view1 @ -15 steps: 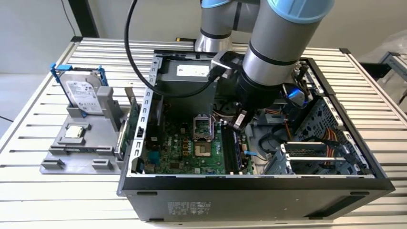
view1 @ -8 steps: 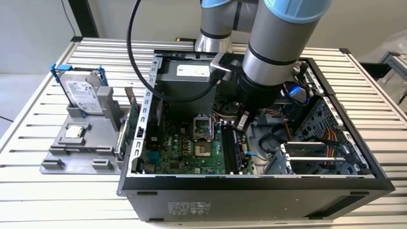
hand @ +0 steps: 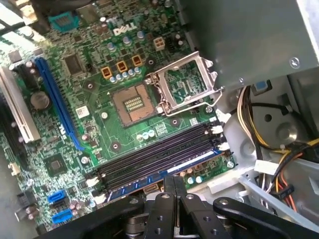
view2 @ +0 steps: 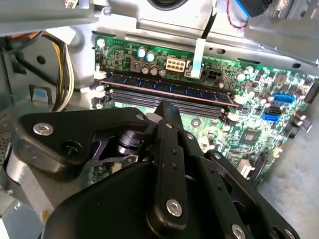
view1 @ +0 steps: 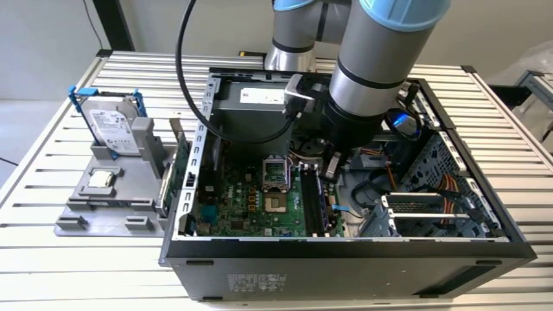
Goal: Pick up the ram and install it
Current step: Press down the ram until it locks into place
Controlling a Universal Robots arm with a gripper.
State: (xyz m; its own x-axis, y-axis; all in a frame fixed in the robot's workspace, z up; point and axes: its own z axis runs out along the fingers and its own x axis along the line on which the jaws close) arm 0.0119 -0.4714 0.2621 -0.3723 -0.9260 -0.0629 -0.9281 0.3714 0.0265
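The gripper (view1: 332,170) hung inside the open computer case (view1: 346,249), fingers pressed together, gripping nothing, right above the memory slots (hand: 154,154). One ram (view2: 167,92) sat upright in the outermost slot; the slots beside it were empty. One hard drive (view1: 115,126) and one processor chip (view1: 103,178) waited on the gray holder (view1: 78,223).

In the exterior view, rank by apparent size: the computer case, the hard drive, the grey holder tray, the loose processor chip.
Largest to smallest:
1. computer case
2. grey holder tray
3. hard drive
4. processor chip
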